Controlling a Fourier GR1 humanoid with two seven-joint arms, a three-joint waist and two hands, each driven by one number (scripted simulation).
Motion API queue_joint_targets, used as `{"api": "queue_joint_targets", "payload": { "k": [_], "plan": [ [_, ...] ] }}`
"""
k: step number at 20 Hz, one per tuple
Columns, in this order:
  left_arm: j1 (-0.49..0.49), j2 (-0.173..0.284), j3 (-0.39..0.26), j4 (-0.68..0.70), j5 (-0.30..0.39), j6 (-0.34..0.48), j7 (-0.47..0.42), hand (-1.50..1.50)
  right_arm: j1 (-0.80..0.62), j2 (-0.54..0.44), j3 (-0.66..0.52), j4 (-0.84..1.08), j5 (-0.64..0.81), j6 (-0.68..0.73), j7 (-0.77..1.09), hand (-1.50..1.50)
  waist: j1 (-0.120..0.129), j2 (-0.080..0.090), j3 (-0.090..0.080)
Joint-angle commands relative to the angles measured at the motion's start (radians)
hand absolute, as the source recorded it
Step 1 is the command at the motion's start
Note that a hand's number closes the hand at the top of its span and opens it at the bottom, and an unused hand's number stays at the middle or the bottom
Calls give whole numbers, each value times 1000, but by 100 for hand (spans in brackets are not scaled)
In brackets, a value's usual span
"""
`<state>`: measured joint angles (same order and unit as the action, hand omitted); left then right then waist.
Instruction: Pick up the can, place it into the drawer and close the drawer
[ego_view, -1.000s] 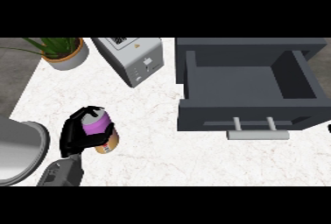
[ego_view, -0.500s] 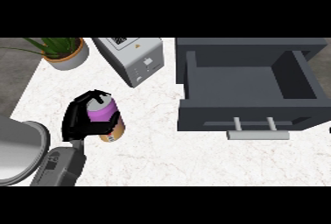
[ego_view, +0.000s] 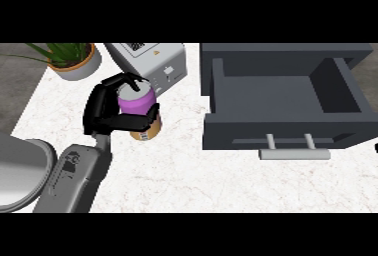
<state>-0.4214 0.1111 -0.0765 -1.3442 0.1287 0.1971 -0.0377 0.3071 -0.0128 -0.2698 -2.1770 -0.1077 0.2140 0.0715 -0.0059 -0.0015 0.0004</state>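
The can (ego_view: 137, 103), purple with a grey top and a tan lower band, sits upright in my left hand (ego_view: 103, 111), whose fingers and thumb curl round it from the left. Hand and can are over the white counter, left of the open dark grey drawer (ego_view: 280, 131). The drawer's inside shows nothing in it, and its pale handle (ego_view: 294, 154) points toward me. The can stands a short way from the drawer's left wall. Only a dark sliver at the right edge may belong to my right hand (ego_view: 375, 147).
A grey-white appliance (ego_view: 153, 59) stands just behind the can. A potted plant (ego_view: 71, 60) is at the back left. A large grey rounded object (ego_view: 18, 172) fills the left edge beside my left forearm.
My left hand has carried the can away from me and to the right, closer to the appliance and the drawer. The drawer has not moved.
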Motion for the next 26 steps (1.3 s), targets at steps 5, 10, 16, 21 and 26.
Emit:
{"api": "queue_joint_targets", "payload": {
  "k": [5,10,16,21,26],
  "plan": [
    [-204,-79,-57,-25,-89,91,197,150,62,-11,-33,-108,-62,22,54,-150,-9,0,0],
    [-287,-110,-129,-37,-149,160,295,150,-9,-35,-61,1,-51,19,5,-150,-3,1,0],
    [-609,-111,-76,211,-98,234,298,150,28,2,8,-52,-15,24,24,-150,-24,5,0],
    [-731,-111,-131,283,-52,291,351,150,-86,-66,-77,47,-61,18,34,-150,-18,5,1],
    [-821,-111,-208,371,-21,371,362,150,-73,-44,-46,49,-34,12,37,-150,-20,5,1]
  ]
}}
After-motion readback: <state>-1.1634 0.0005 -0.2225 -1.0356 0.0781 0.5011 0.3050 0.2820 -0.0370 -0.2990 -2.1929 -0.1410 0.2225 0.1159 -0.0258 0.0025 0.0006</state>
